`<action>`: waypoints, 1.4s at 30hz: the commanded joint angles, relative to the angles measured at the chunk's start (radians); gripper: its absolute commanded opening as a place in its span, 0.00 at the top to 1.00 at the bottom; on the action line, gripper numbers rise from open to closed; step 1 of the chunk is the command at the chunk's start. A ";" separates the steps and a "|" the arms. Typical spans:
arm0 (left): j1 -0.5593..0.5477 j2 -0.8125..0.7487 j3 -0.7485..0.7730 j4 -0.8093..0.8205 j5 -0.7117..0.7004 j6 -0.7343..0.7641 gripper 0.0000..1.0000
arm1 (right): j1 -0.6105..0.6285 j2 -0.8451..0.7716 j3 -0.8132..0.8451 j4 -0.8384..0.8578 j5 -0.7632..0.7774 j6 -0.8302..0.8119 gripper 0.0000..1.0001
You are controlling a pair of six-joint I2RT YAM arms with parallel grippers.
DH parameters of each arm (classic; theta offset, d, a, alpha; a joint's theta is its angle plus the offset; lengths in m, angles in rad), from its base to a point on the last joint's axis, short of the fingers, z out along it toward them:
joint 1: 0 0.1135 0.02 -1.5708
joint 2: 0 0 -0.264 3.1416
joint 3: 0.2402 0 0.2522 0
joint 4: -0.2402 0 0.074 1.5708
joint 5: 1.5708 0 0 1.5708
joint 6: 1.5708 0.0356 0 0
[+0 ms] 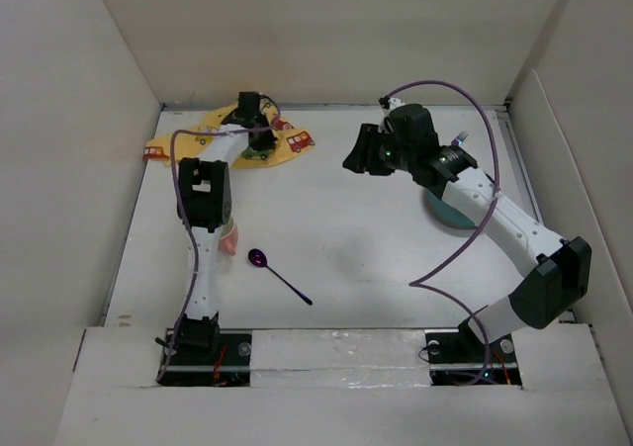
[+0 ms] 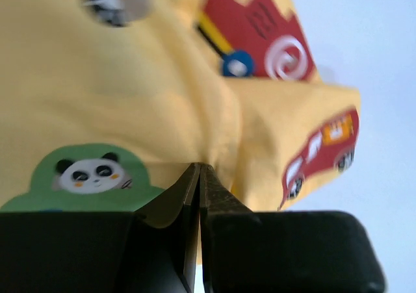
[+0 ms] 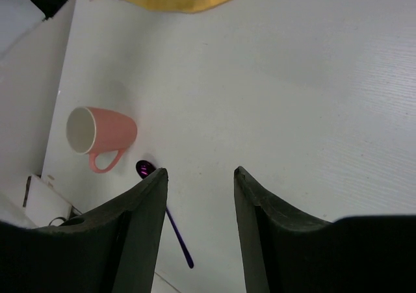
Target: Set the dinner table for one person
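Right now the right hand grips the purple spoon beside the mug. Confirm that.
Wrong: the right hand is open and empty; the spoon lies on the table beside the mug, as the right wrist view shows.

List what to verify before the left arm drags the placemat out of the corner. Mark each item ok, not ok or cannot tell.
1. Left claw shut on the placemat: ok.
2. Placemat lying flat: not ok, it is bunched in the far left corner.
3. Right claw open, empty and away from the cloth: ok.
4. Mug upright: not ok, it lies on its side.
5. Spoon apart from the placemat: ok, it lies on the table nearer the bases.
6. How much cloth is pinched: cannot tell.
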 commanded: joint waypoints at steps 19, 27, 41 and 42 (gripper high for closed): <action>-0.241 -0.448 -0.297 0.080 0.054 -0.086 0.53 | -0.266 0.294 -0.100 0.088 0.263 0.186 0.60; -0.018 -0.729 -0.667 0.165 -0.046 -0.145 0.53 | -0.277 0.520 0.064 -0.020 0.280 0.209 0.45; 0.234 -0.661 -0.810 0.148 0.025 -0.159 0.38 | -0.286 0.652 0.239 -0.182 0.289 0.228 0.55; 0.234 -0.650 -0.805 0.145 0.008 -0.156 0.38 | -0.286 0.663 0.273 -0.211 0.291 0.225 0.54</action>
